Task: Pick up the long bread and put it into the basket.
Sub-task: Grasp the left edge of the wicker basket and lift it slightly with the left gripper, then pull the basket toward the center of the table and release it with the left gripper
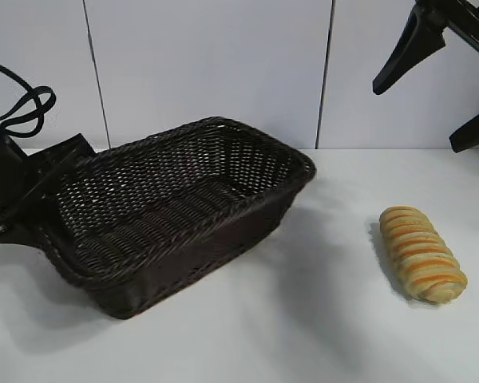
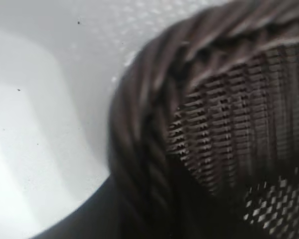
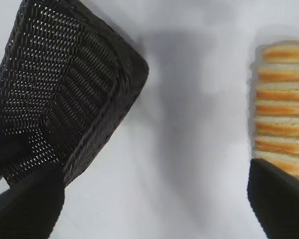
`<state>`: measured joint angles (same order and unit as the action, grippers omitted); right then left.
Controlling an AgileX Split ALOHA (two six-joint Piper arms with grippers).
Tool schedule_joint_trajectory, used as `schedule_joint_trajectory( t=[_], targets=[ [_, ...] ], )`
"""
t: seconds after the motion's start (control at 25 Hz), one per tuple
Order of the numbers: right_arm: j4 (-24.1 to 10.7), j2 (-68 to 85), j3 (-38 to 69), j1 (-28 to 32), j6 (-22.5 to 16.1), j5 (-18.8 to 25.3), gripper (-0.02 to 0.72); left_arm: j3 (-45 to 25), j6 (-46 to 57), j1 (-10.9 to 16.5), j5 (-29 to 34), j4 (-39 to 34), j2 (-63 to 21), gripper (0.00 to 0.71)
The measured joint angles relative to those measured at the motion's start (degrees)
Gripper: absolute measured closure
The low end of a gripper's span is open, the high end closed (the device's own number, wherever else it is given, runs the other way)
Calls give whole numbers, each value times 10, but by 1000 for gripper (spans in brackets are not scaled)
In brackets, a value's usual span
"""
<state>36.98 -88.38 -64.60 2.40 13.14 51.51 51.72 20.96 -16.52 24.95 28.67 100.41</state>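
Sitting tilted, the basket (image 1: 184,211) holds nothing (long bread (image 1: 423,254) apart).

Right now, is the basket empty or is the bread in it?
Empty. The basket shows only bare weave inside; the long bread lies on the table beside it.

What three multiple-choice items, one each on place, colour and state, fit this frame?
1. Where is the bread?
A. in the basket
B. on the table, right of the basket
C. between the fingers

2. What colour is the basket?
A. dark brown
B. white
C. green

3. How are the right gripper fingers?
A. shut on bread
B. shut on the rim
C. open, holding nothing

Key: 1 B, the loaf lies on the white table, apart from the basket. 2 A, the wicker is dark brown. 3 C, the wrist view shows its fingers spread wide, nothing between them.
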Motion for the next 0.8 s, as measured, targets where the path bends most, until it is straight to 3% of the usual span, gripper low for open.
schedule_joint_trajectory(
  t=[0.36,0.64,0.8],
  targets=[
    [1,0,0,0,0,0,9,121,-43,1,68,9,2,613],
    [1,0,0,0,0,5,9,251,-154,38,247,-61,40,613],
    [1,0,0,0,0,12,9,327,-230,54,317,-73,84,613]
  ],
)
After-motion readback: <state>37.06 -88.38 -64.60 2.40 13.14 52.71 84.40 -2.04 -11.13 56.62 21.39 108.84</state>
